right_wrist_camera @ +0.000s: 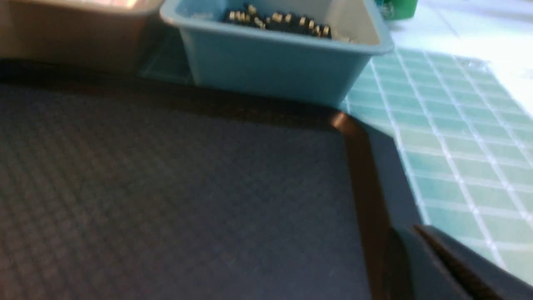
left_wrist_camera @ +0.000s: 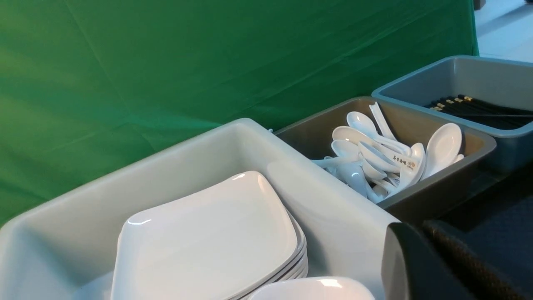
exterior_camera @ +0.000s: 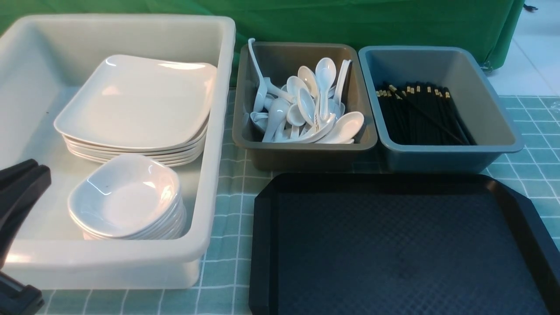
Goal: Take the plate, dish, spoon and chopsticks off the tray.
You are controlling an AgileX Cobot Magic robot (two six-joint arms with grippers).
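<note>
On the checked green tablecloth in front of us lies the black tray, its textured floor bare. The task's things sit in the bins behind and beside it. In the big white tub to our left we see a stack of plates at the far end and a stack of small dishes nearer to us, the two stacks touching or almost so. Just right of the tub stands a brown-grey bin heaped with white spoons, and right of that a blue-grey bin holding black chopsticks, their gold ends pointing away from us.

Our left gripper shows at the left edge of the front view, low beside the near end of the tub, with nothing in it; its two dark fingers lie close together, shut. Our right gripper appears only in its own wrist view, as a dark edge over the tray's right rim near the far right corner; that view is blurred, but the gripper is shut. A green cloth hangs behind the bins.
</note>
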